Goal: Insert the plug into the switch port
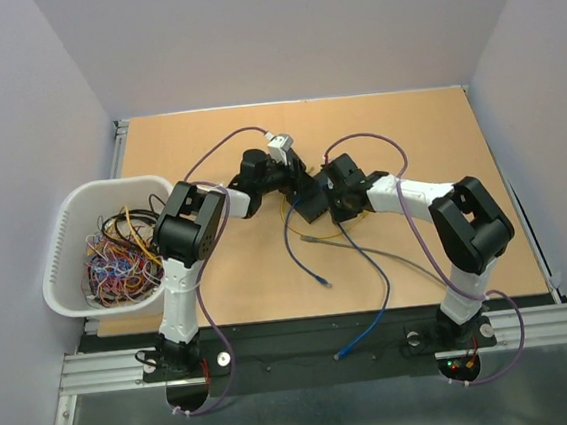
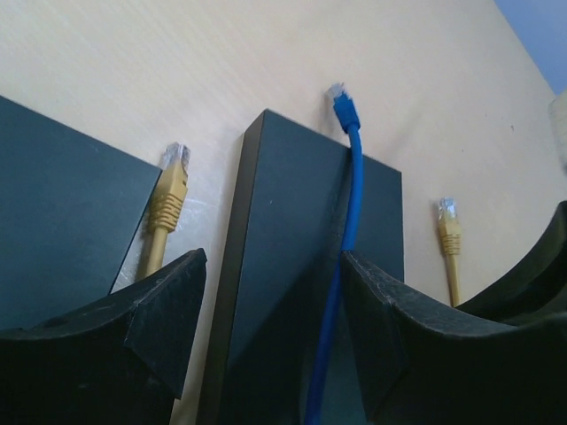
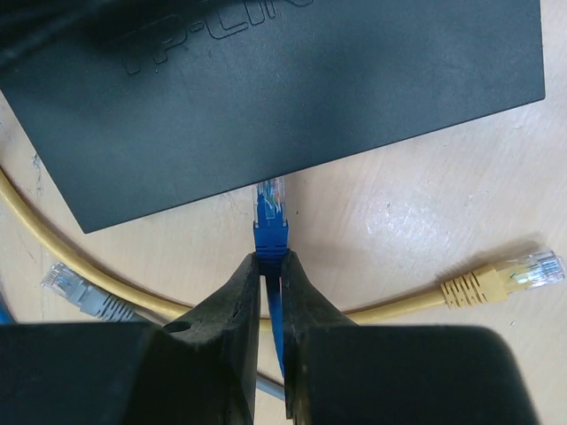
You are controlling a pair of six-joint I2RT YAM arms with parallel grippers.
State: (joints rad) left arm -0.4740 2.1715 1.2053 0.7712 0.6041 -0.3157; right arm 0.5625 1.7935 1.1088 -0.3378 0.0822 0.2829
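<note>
one blue plug point(image 3: 269, 212) juts from the gripping right claw point(image 3: 273, 262); left claw point(image 2: 273, 267) released.

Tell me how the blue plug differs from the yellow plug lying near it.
The blue plug is pinched in the right gripper, while the yellow plug lies loose on the table. The blue plug's tip points at the edge of the switch; the yellow plug points sideways, away from the switch. Both are clear-tipped plugs on cable ends.
</note>
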